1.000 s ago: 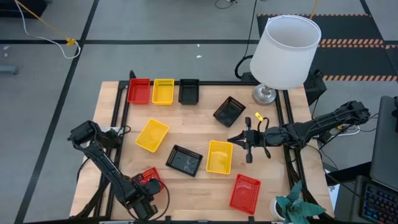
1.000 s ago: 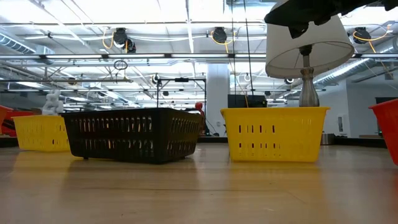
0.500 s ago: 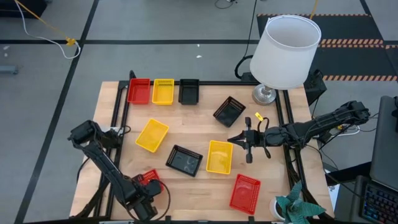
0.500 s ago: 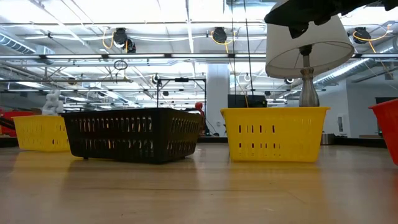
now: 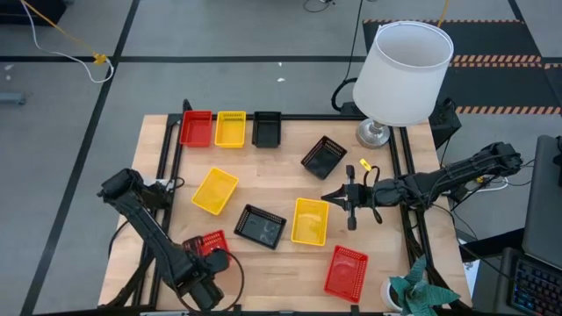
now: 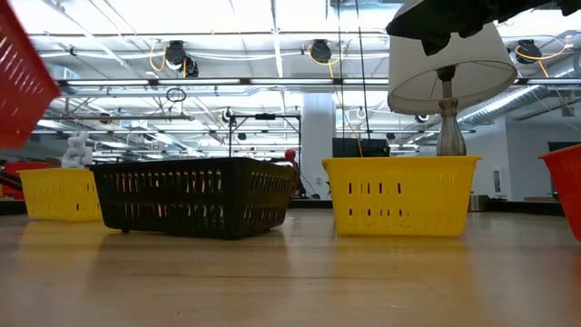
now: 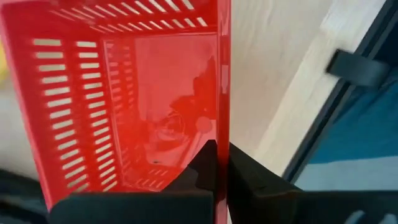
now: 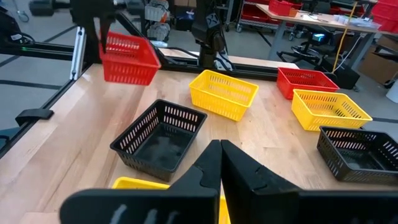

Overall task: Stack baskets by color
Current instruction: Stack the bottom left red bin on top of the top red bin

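My left gripper (image 5: 209, 256) hangs over the table's near left corner, shut on a red basket (image 5: 207, 243) that is off the table (image 8: 127, 59); its corner shows at the low view's top left (image 6: 23, 73). Other baskets rest on their bottoms: red (image 5: 196, 128), yellow (image 5: 231, 128) and black (image 5: 266, 128) in a far row, then black (image 5: 323, 156), yellow (image 5: 215, 190), black (image 5: 260, 226), yellow (image 5: 310, 220) and red (image 5: 346, 272). My right gripper (image 5: 338, 200) waits shut, above the table beside the middle yellow basket. My left gripper pinches the rim of one side wall (image 7: 222, 127) of the red basket, the wall toward the table's near edge. One finger (image 7: 200, 165) is inside the basket and the other outside. The fingers point down from above. The basket hangs lifted clear of the table, somewhat tilted.
A white lampshade on a metal foot (image 5: 402, 72) stands at the far right corner. A green plant (image 5: 420, 294) sits at the near right corner. A dark frame rail (image 7: 354, 68) runs along the table's edge. Bare wood (image 5: 263, 184) lies between the baskets.
My left gripper has gone up with the red basket, rolling a little. The basket has been lifted clear of the table and now shows at the low view's top left, where it did not before.
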Tool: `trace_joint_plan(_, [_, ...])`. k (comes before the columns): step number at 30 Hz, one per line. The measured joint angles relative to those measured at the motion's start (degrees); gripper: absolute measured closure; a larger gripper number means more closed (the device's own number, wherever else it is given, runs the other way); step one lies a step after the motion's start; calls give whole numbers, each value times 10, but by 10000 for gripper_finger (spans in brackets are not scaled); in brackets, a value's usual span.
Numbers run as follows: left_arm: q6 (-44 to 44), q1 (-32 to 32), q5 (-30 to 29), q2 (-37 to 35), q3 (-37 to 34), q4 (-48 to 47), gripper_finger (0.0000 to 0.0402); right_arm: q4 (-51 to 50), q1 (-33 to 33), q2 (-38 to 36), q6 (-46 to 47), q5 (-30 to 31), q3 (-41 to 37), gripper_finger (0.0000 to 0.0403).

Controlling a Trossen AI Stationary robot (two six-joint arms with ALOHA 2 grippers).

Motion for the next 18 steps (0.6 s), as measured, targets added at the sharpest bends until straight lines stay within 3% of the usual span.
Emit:
trace_joint_plan(8, [74,31,-32,0,76,-138,390,0,0,0,0,0,0,403])
trace_joint_plan(18, [175,70,-93,-65,90,-134,391,-1,0,0,0,0,0,403])
